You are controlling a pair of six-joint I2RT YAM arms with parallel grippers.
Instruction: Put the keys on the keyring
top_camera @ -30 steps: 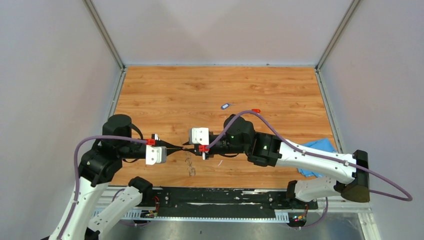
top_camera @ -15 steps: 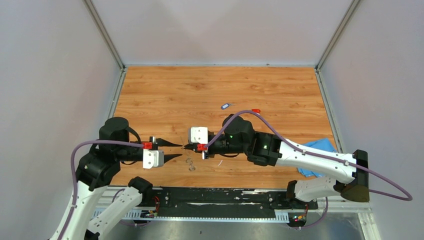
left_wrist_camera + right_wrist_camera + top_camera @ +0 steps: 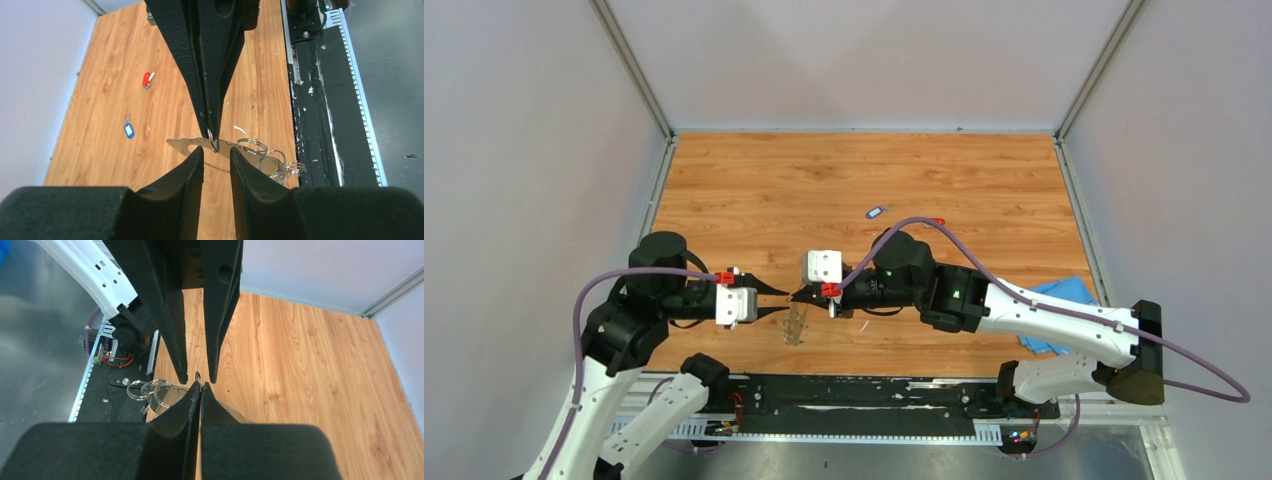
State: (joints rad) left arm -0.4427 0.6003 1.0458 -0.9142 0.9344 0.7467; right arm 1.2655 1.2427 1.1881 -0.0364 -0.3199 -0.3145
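Observation:
My right gripper [image 3: 797, 294] is shut on a small loop of the grey metal keyring [image 3: 796, 326], which hangs below its tips, well above the table. In the left wrist view the keyring [image 3: 187, 144] shows as a flat jagged metal strip with several split rings [image 3: 270, 159]. My left gripper [image 3: 785, 302] is open and empty. Its fingertips [image 3: 200, 150] stand on either side of the held loop [image 3: 198, 378], not touching it. The blue-headed key [image 3: 876, 212] and the red-headed key [image 3: 937, 221] lie on the table beyond, apart from both grippers.
A blue cloth [image 3: 1060, 298] lies at the table's right edge under the right arm. A thin white sliver [image 3: 862, 324] lies near the right gripper. The black base rail [image 3: 854, 395] runs along the near edge.
My left gripper opened and drew back to the left, then came forward again to the right gripper's tips. The hanging keyring shifted slightly left. The right gripper closed.

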